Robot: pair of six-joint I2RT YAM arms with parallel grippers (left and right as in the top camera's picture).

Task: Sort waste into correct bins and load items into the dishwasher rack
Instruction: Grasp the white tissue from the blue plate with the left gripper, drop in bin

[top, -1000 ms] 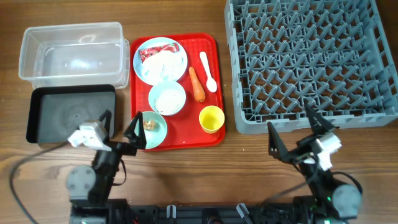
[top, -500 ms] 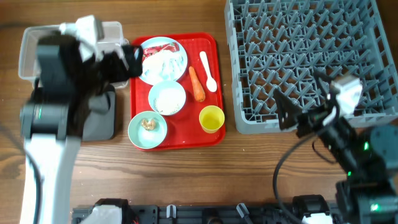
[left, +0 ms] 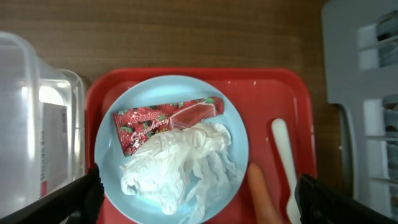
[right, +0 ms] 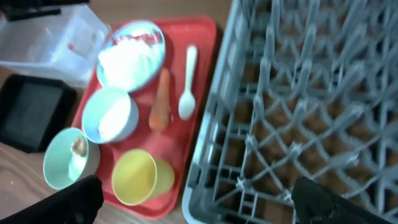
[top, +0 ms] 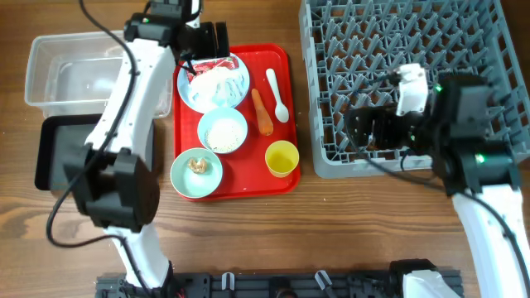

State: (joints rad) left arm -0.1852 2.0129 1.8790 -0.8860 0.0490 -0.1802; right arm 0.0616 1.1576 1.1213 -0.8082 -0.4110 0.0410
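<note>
Jaws of the left gripper (left: 199,190) stand wide above the pale blue round plate (left: 180,87) holding a red wrapper (left: 165,121); the right gripper (right: 196,196), also wide, hangs over the large grey plastic rack (right: 298,112).

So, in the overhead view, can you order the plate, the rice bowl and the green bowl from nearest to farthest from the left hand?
1. blue plate, far end of the tray, by the left hand.
2. rice bowl, mid tray.
3. green bowl, near-left corner.

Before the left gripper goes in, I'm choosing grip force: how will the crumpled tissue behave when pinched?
The crumpled white tissue looks thin and loosely folded, so it will probably squash, drape and weigh little. It overlaps the red wrapper, which might drag along.
</note>
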